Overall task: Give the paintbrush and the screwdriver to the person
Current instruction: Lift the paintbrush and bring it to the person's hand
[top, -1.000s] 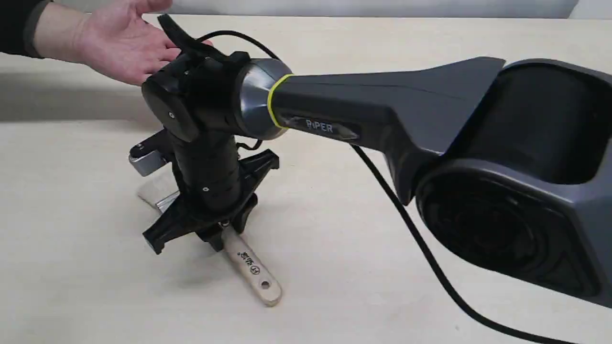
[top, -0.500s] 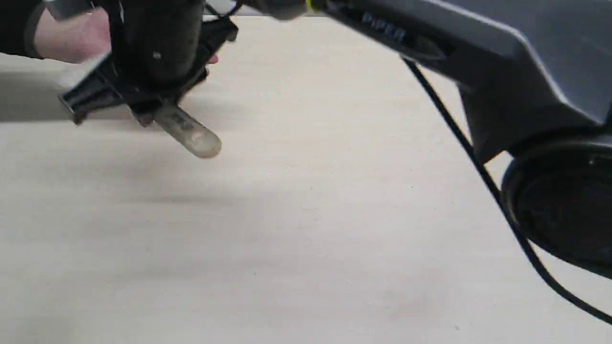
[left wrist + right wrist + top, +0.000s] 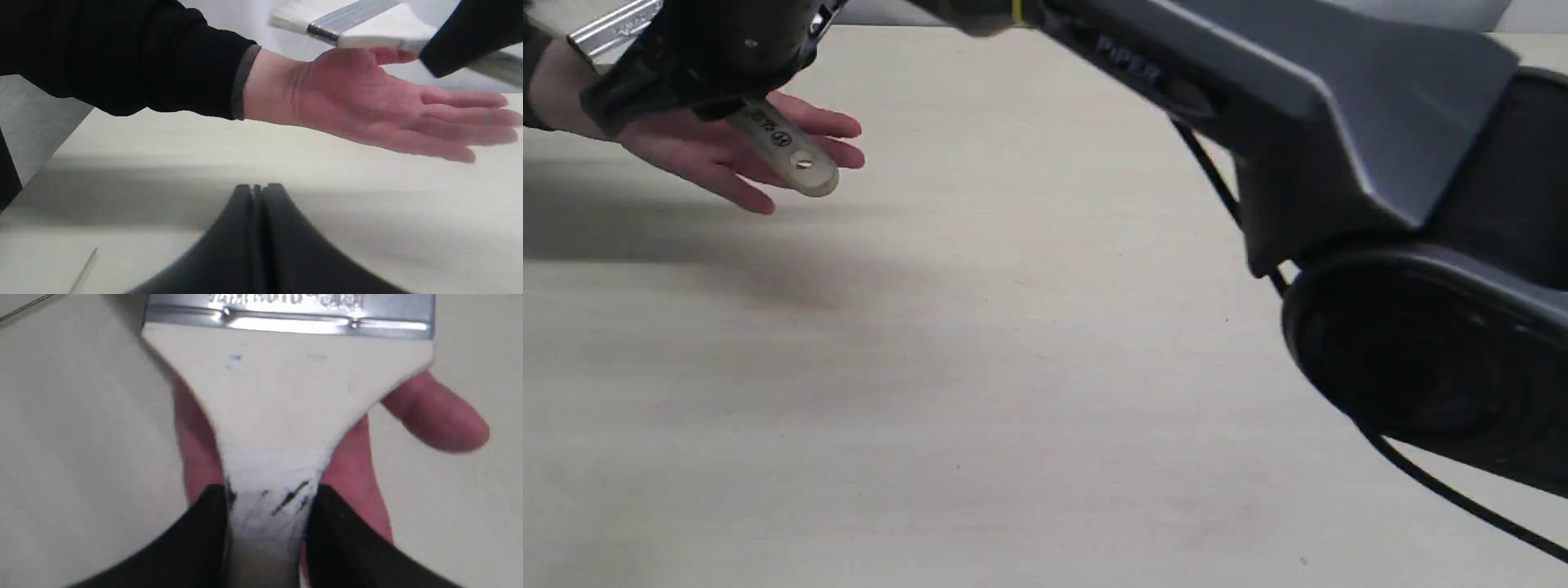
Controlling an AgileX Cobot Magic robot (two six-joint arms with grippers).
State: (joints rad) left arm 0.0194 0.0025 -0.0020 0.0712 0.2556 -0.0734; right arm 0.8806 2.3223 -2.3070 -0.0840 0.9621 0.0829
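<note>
My right gripper (image 3: 267,516) is shut on the narrow neck of the paintbrush (image 3: 286,396), below its silver ferrule. In the exterior view the paintbrush (image 3: 786,152) hangs at the top left, its wooden handle with the hole just over the person's open palm (image 3: 698,155). The left wrist view shows the person's hand (image 3: 367,102) flat, palm up, under the paintbrush (image 3: 367,24). My left gripper (image 3: 257,190) is shut on nothing, well above the table. A thin metal shaft (image 3: 83,271) on the table looks like the screwdriver's; its black handle is out of view.
The right arm's dark body (image 3: 1298,106) and its cable (image 3: 1445,490) stretch across the top and right of the exterior view. The pale table (image 3: 980,392) lies beneath. A grey wall stands behind the person's dark sleeve (image 3: 122,53).
The right gripper has lifted the paintbrush off the table and carried it up and to the left, over the person's palm. The hand has dropped slightly under it.
</note>
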